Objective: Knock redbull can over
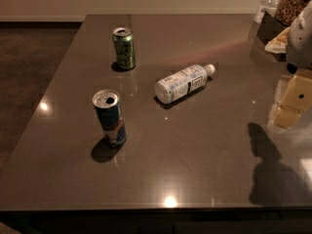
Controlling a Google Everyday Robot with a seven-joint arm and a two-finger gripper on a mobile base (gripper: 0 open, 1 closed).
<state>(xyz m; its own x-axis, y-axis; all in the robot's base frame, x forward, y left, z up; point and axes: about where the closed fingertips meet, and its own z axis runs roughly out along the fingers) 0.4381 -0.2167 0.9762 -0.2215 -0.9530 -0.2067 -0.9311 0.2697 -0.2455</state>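
Note:
The redbull can (109,118) stands upright on the dark countertop (195,155), at the front left. It is slim, blue and silver, with a red mark and an open silver top. My gripper (287,106) is at the right edge of the camera view, pale and beige, hanging above the counter. It is far to the right of the can and touches nothing. Its shadow (273,172) falls on the counter in front of it.
A green can (124,48) stands upright behind the redbull can. A clear plastic bottle (183,83) with a white label lies on its side mid-counter. Jars and containers (280,13) crowd the back right corner. The counter's left edge drops to the floor.

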